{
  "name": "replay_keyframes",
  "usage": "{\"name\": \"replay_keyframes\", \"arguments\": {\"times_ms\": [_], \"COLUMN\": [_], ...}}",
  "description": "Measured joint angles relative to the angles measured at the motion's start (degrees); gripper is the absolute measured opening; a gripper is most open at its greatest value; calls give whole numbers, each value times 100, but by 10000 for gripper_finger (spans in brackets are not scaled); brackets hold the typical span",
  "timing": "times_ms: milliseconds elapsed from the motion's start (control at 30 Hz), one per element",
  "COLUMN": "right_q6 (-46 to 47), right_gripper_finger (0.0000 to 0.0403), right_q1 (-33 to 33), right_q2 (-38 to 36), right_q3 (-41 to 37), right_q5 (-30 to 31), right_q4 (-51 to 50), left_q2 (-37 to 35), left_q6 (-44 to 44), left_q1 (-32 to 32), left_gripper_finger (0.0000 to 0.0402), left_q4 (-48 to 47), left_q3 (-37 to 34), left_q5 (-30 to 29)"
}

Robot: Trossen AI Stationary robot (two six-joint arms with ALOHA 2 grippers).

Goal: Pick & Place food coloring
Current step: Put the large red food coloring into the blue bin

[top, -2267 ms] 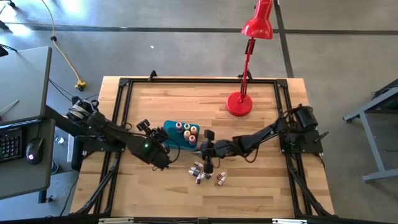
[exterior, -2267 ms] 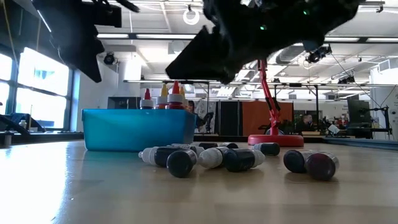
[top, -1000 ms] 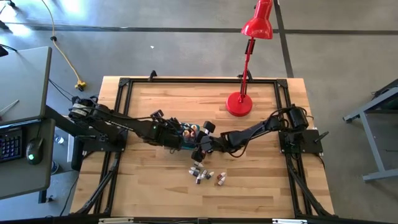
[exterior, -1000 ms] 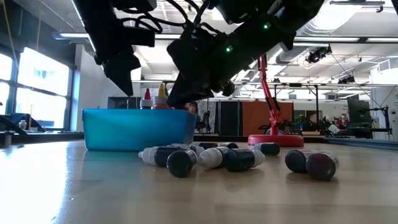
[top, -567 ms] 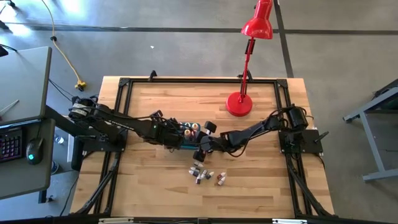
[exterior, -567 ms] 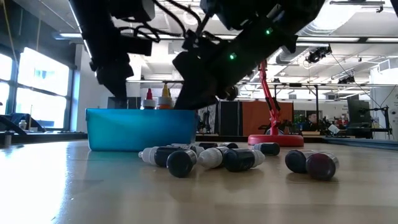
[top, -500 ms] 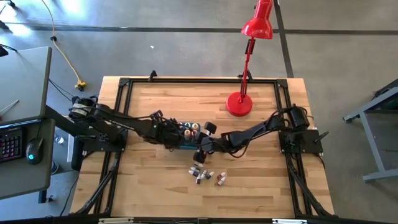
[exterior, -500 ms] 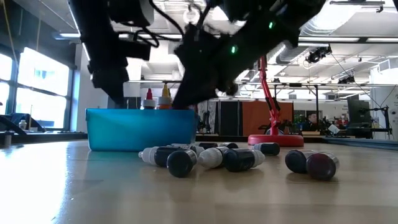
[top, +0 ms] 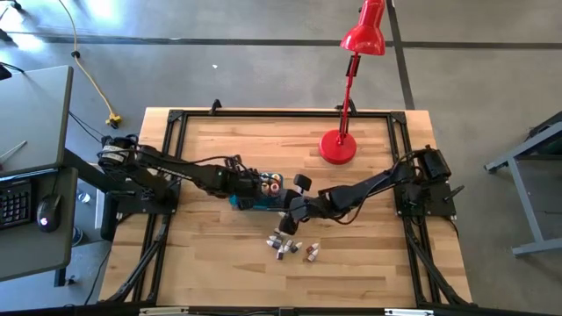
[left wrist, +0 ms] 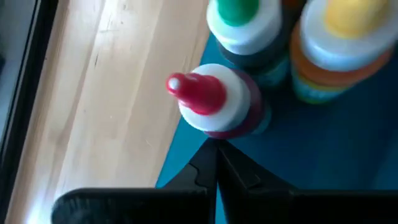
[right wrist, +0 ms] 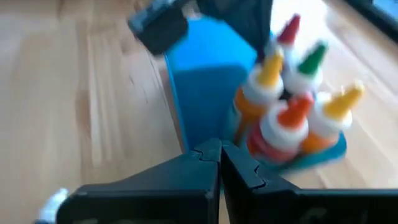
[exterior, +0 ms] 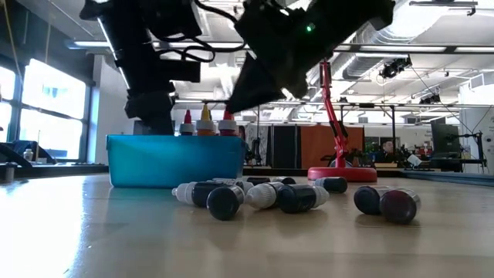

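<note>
Several upright food coloring bottles point(right wrist: 292, 121) stand clustered at one end of the teal tub point(top: 248, 201), caps red, green, yellow and orange. A loose heap of food coloring bottles point(exterior: 262, 194) lies on its sides on the wooden table point(top: 369, 254), just beside the tub on the side away from the red lamp point(top: 351, 79). The left gripper point(left wrist: 216, 163) hangs inside the tub with its fingers pressed together, tips just short of the red-capped bottle point(left wrist: 214, 106). The right gripper point(right wrist: 219, 151), fingers likewise pressed together and holding nothing, sits just outside the tub, between the standing cluster and the loose heap. No label or writing on any bottle can be read.
</note>
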Motion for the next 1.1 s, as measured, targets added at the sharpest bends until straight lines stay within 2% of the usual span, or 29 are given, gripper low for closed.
{"name": "replay_keyframes", "arguments": {"times_ms": [133,367,700,1100], "right_q6": [523,1039,1179,1197], "right_gripper_finger": [0,0,0,0], "right_q1": [18,79,-211,-451], "right_q2": [0,12,13,18], "right_q3": [-2,-2,-2,-2], "right_q5": [-21,9,-36,-114], "right_q4": [-736,-1389,-1498,-1725], "left_q2": [5,251,736,785], "left_q6": [6,53,290,293], "left_q1": [236,491,476,480], "left_gripper_finger": [0,0,0,0], "left_q4": [-6,141,904,988], "left_q3": [0,0,-2,-4], "left_q5": [348,697,1024,997]}}
